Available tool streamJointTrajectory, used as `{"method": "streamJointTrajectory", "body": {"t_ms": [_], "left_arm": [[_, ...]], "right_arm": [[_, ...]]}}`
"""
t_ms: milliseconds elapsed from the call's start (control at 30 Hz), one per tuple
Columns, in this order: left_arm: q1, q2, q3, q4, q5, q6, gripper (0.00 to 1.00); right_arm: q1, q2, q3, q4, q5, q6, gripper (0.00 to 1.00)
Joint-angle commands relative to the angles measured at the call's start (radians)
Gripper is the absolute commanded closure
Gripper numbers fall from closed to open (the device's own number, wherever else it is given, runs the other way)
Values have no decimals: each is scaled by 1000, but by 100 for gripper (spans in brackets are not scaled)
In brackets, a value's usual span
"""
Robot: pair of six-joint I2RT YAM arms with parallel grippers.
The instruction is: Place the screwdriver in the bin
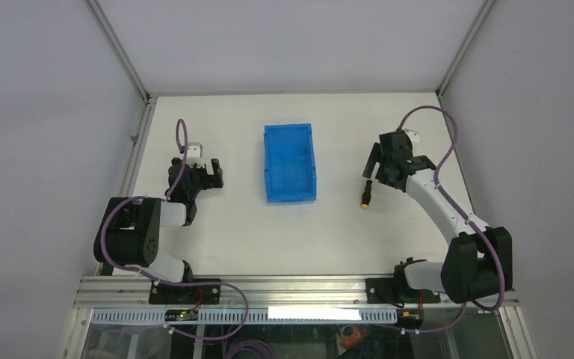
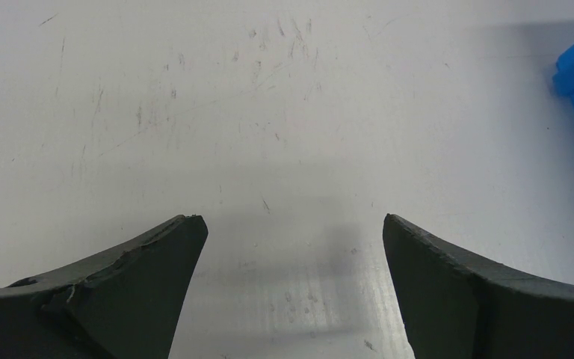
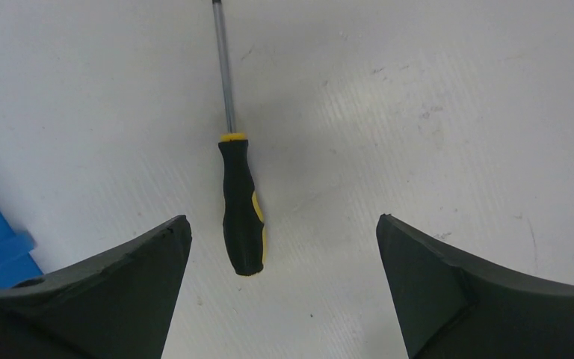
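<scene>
Both left end effector (image 2: 291, 224) and right end effector (image 3: 284, 224) gape apart, empty. Screwdriver (image 3: 241, 209) lies right of the bin (image 1: 290, 191).

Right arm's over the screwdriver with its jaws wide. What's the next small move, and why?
Probably lower the right gripper, nudging it slightly toward the bright blue plastic bin. The slim black-and-yellow-handled screwdriver lies loose on the white table, its handle between the open fingers but off-centre, nearer the bin-side finger.
</scene>
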Motion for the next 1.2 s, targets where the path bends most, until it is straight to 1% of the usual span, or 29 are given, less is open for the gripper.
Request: {"method": "streamJointTrajectory", "body": {"t_ms": [0, 100, 200, 300, 433, 467, 500, 567, 600, 633, 733, 933, 1033, 1167], "left_arm": [[10, -32, 32, 29, 10, -15, 1], [10, -32, 31, 29, 10, -15, 1], [11, -32, 31, 29, 9, -15, 1], [10, -32, 30, 29, 11, -15, 1], [10, -32, 31, 29, 9, -15, 1], [10, -32, 30, 29, 9, -15, 1], [10, -32, 30, 29, 11, -15, 1], [11, -32, 31, 29, 10, -15, 1], [11, -33, 32, 29, 10, -15, 1], [10, -32, 30, 29, 10, -15, 1], [11, -32, 31, 29, 10, -15, 1], [10, -32, 31, 29, 11, -15, 1], [10, -32, 31, 29, 10, -15, 1], [11, -32, 31, 29, 11, -15, 1]], "right_arm": [[2, 55, -7, -20, -104, 13, 1], [4, 125, -24, 6, -154, 4, 3], [6, 195, -44, 52, -198, 0, 8], [7, 268, -37, 50, -210, 8, 14], [8, 353, -6, 51, -242, 13, 28], [9, 381, 4, 38, -231, 31, 36], [8, 399, 12, 22, -218, 42, 49], [10, 417, 21, 0, -187, 63, 81], [14, 416, 23, -8, -168, 69, 93], [16, 406, 27, -19, -148, 71, 100], [23, 351, 61, -68, -95, 47, 100], [37, 207, 194, -173, -88, -53, 100], [113, 165, 265, -184, -124, -123, 100], [282, 173, 378, -185, -172, -155, 100]]}}
